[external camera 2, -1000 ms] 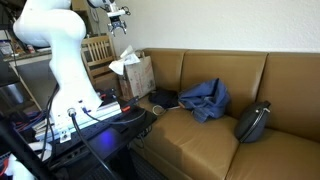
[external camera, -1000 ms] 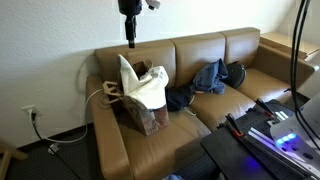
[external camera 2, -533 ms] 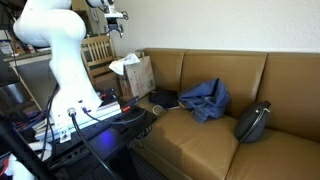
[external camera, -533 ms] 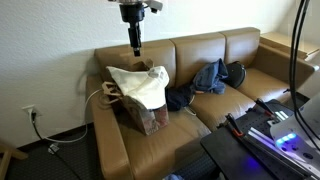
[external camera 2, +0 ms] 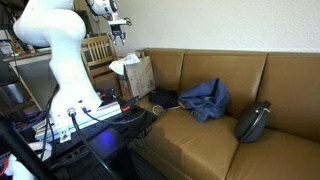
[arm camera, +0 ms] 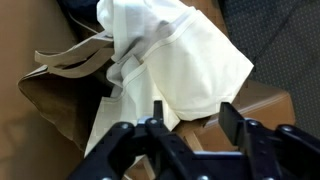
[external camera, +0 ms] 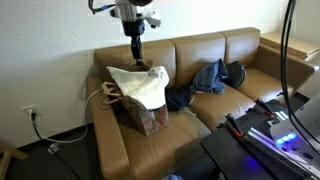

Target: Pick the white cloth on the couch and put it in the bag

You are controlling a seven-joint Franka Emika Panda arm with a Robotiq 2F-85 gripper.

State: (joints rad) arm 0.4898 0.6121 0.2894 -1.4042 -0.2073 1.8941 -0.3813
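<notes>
Nothing legible anywhere in the room.
The brown paper bag (external camera: pixel 152 120) has a reddish printed pattern on its front; the white cloth (external camera: pixel 140 86) draped over it and the couch (external camera: pixel 243 52) show plain faces with no print. The blue-lit equipment (external camera: pixel 272 134) in the corner is too small and blurred to make out any label.

Cloth (external camera: pixel 138 85) draped over bag (external camera: pixel 150 121); bag on couch (external camera: pixel 200 52) end seat; clothes pile (external camera: pixel 207 79) mid-couch.

A home living room: a brown leather couch (external camera: pixel 200 90) against a white wall, wooden chair (external camera 2: pixel 97 48) at ten o'clock.
</notes>
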